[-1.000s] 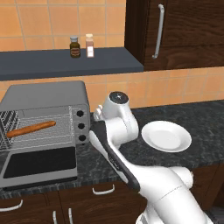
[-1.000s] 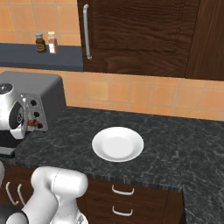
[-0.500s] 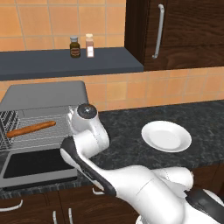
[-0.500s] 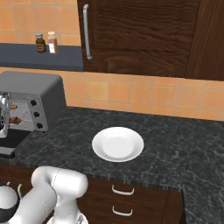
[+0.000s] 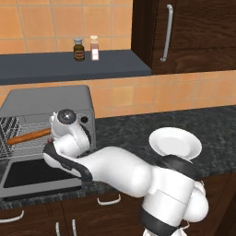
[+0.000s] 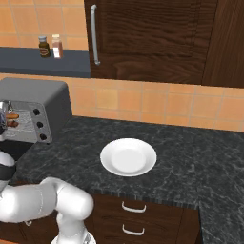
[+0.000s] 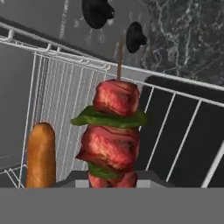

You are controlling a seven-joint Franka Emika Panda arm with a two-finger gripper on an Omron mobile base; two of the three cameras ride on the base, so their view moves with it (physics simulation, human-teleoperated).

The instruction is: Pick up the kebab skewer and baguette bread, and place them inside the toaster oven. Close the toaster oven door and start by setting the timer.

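The kebab skewer point(image 7: 113, 131), red meat chunks with green pieces on a thin stick, rises from my gripper point(image 7: 111, 181), which is shut on its lower end. It hangs over the front edge of the wire rack point(image 7: 65, 87) of the toaster oven point(image 5: 46, 99). The baguette bread point(image 7: 40, 155) lies on that rack to the skewer's left, and shows as a long orange-brown loaf point(image 5: 27, 137) in the left base view. The toaster oven door point(image 5: 27, 173) is folded down open. My arm's wrist point(image 5: 67, 120) hides the oven's right front.
Black knobs point(image 7: 97, 11) sit on the oven's panel past the skewer tip. An empty white plate point(image 5: 175, 143) rests on the dark counter right of the oven. Two spice jars point(image 5: 86, 48) stand on the shelf above. Dark cabinets hang at the upper right.
My arm has swung left from beside the oven's knob panel to in front of the open oven mouth, carrying the skewer. The baguette and plate stayed put.
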